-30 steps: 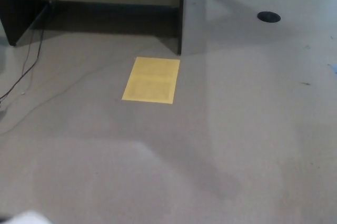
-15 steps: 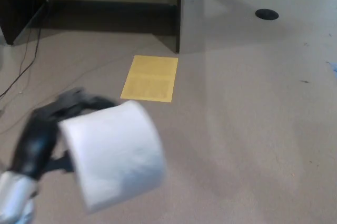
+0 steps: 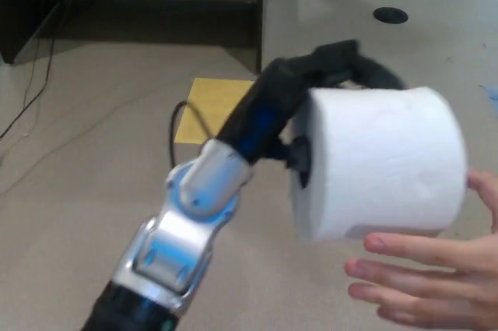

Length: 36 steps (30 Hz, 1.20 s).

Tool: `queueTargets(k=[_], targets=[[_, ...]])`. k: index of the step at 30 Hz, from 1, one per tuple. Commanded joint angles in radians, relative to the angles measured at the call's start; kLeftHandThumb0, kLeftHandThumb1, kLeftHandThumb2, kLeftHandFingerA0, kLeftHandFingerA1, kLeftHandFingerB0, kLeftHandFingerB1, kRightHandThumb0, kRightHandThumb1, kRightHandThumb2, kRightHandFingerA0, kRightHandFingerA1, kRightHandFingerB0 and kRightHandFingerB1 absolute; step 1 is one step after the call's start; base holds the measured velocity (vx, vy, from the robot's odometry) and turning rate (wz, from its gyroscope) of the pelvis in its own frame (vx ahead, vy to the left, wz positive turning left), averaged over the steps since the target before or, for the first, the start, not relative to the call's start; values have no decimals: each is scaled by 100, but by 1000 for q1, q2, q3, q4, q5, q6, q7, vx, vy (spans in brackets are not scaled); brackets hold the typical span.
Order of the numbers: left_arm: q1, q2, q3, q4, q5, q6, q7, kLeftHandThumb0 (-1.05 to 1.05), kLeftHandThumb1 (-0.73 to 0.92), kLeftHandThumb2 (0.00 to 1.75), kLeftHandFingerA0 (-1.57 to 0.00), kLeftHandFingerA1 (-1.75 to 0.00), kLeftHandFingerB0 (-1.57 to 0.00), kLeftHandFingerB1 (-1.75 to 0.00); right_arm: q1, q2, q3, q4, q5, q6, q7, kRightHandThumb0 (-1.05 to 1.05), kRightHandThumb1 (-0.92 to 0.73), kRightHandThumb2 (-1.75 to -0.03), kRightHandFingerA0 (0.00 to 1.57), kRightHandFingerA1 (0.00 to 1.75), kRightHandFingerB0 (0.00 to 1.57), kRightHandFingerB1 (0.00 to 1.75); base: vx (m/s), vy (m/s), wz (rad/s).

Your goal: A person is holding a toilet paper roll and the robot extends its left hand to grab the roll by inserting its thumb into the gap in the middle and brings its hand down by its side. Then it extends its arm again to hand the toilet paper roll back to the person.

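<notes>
— Where is the toilet paper roll [image 3: 381, 161]?

— On the robot's left hand [image 3: 311, 89], which grips it: thumb in the core, fingers [image 3: 366, 68] curved over the top.

— And the person?

— An open hand [image 3: 424, 272] lies just below the roll, fingertips touching its underside. A yellow sheet [image 3: 204, 107] lies on the floor behind the arm.

Indoor light, even and moderately bright. toilet paper roll [image 3: 381, 163] nearly blown out white. left hand [image 3: 327, 66] and person's fingers [image 3: 412, 272] motion-blurred. Soft shadow under the dark furniture [image 3: 156, 12].
</notes>
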<state>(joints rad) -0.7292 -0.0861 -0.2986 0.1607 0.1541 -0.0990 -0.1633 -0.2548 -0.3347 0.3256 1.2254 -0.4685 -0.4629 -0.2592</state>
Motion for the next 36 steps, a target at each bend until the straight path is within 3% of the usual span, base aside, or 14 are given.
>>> queueTargets(k=[1,8,13,15,16,17,18,19,20,21,22,23,31,36], targets=[[-62,-42,-30,-1,69,83,36,-12,66,85,-104,-136,-85,-114,-25,0,-6,7,4,9,11,-45,-73,-63,63,49,48,40,0,0,0],[-33,-63,-111,-58,124,117,17,-14,70,79,-89,-145,-79,-118,-41,5,5,9,-6,21,2,-43,-72,-62,63,48,50,40,0,0,0],[38,-44,-135,-126,137,120,8,-14,69,81,-86,-141,-79,-121,-39,19,19,8,-12,24,11,-45,-73,-62,62,48,49,40,0,0,0],[59,-42,-135,-144,133,140,1,-10,71,74,-99,-113,-85,-88,-46,18,18,11,-10,28,17,-45,-73,-62,64,50,50,40,0,0,0],[67,-42,-135,-152,134,145,2,-11,76,63,-104,-101,-78,-56,-46,18,17,11,-8,27,20,-44,-72,-62,65,50,51,41,0,0,0],[75,-41,-135,-154,139,139,9,-18,71,61,-94,-83,-63,-43,-47,16,17,11,-8,28,22,-45,-72,-62,64,50,52,41,0,0,0],[78,-39,-132,-152,142,132,14,-18,71,61,-94,-83,-63,-43,-50,15,20,11,-12,32,19,-45,-72,-62,64,50,52,41,0,0,0],[83,-36,-130,-149,148,117,24,-27,60,58,-79,-53,-41,-34,-52,15,19,11,-11,33,21,-45,-72,-62,64,50,53,41,0,0,0],[81,-25,-131,-151,160,124,19,-46,45,67,-40,-49,-16,-35,-55,15,18,12,-11,35,23,-45,-72,-62,64,49,52,41,0,0,0],[73,-10,-134,-160,178,151,6,-51,47,55,-24,-34,-3,-20,-60,15,18,12,-11,38,25,-45,-72,-62,65,52,52,41,0,0,0],[69,-1,-133,-170,183,170,-7,-58,38,73,-10,-36,0,-11,-62,16,19,12,-12,41,26,-46,-73,-62,64,52,52,40,0,0,0],[67,6,-128,-185,178,193,-23,-65,42,74,-4,-13,0,0,-64,16,19,12,-12,44,27,-46,-73,-62,62,51,52,41,0,0,0],[54,80,-81,-247,133,248,-107,-71,44,78,0,0,0,0,-64,9,21,11,-16,33,28,-47,-74,-63,61,49,51,41,0,0,0],[28,148,1,-247,45,236,-185,-62,40,76,0,0,0,-4,-71,9,20,13,-16,41,31,-47,-74,-62,62,49,52,41,0,0,0]])
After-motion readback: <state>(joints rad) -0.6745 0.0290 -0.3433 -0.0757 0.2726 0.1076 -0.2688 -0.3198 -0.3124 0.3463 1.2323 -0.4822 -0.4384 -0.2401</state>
